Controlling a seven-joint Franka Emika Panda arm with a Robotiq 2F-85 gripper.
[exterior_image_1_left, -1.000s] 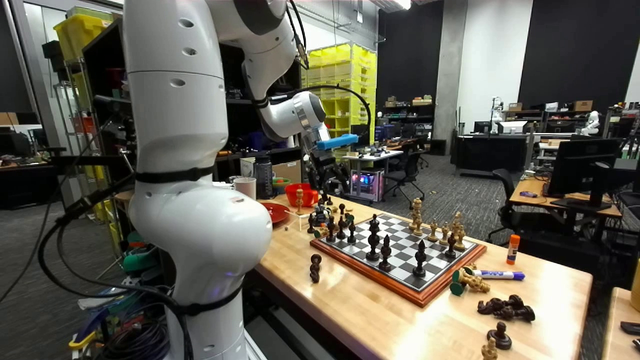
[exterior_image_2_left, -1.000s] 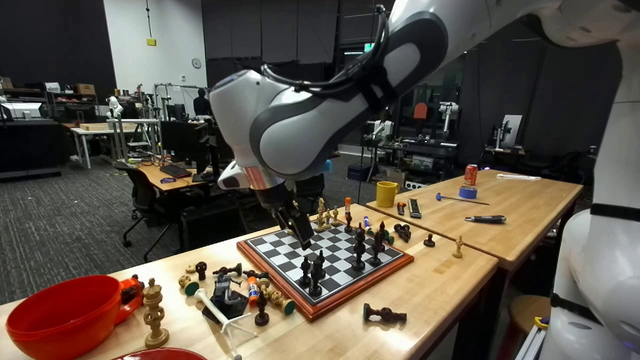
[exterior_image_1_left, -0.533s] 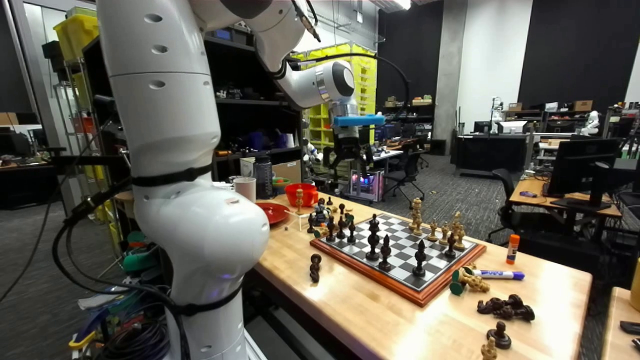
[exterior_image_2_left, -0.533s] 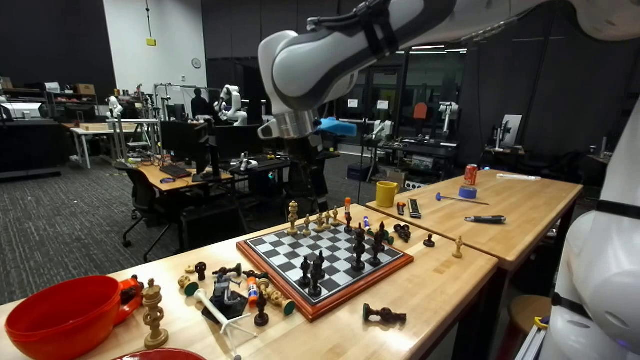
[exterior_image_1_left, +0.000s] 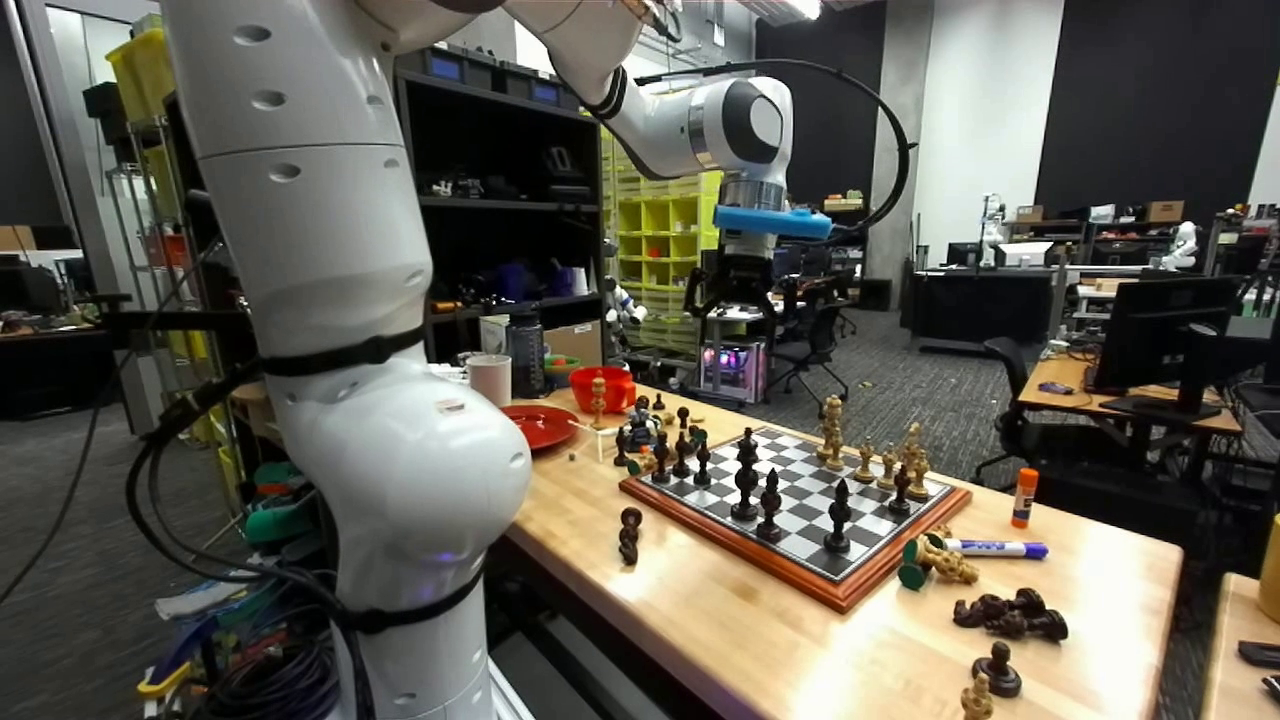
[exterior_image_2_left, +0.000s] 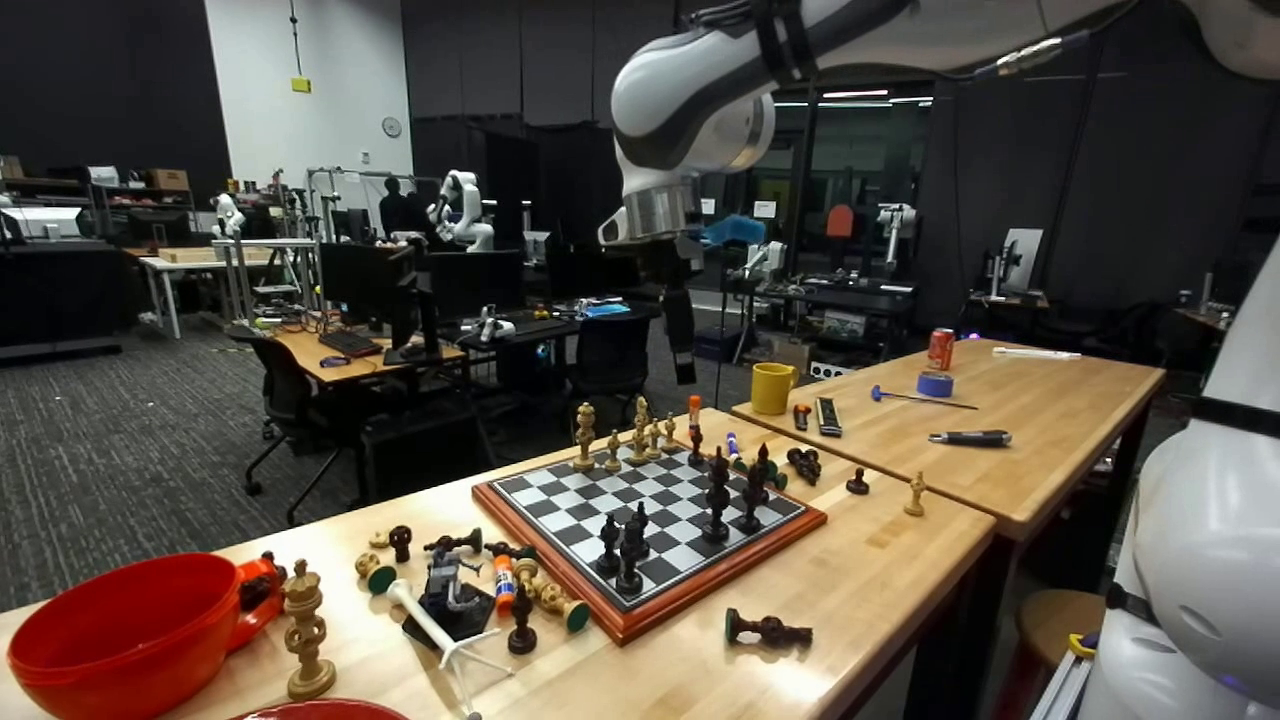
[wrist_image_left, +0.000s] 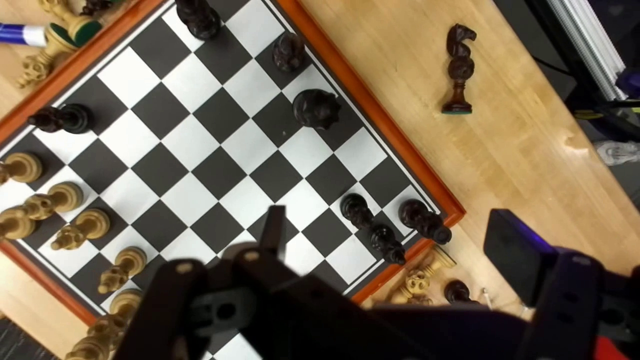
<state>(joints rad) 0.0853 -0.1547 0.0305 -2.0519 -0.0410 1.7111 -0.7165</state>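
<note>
My gripper (wrist_image_left: 390, 222) hangs high above the chessboard (wrist_image_left: 190, 192) with its fingers wide apart and nothing between them. In both exterior views the gripper (exterior_image_1_left: 735, 330) points downward, well clear of the pieces. Seen from the wrist, a cluster of standing dark pieces (wrist_image_left: 356, 210) at one board corner appears in the gap between the fingers. A dark queen (wrist_image_left: 316, 108) stands near the board's edge. Light pieces (wrist_image_left: 82, 227) line the opposite side. A dark knight (wrist_image_left: 459, 70) lies on its side on the table, off the board.
Beside the board lie toppled pieces, a glue stick (exterior_image_2_left: 504, 585) and a small white tripod (exterior_image_2_left: 440, 625). A red bowl (exterior_image_2_left: 140, 620) and a tall light king (exterior_image_2_left: 308, 630) stand farther along. A marker (exterior_image_1_left: 1000, 549) lies at the other end. A yellow mug (exterior_image_2_left: 772, 388) stands on an adjoining table.
The arm has lifted and swung rightward in both exterior views. My gripper, slanted low over the board before, now points down from higher up. It stayed open, and the pieces have not moved.
</note>
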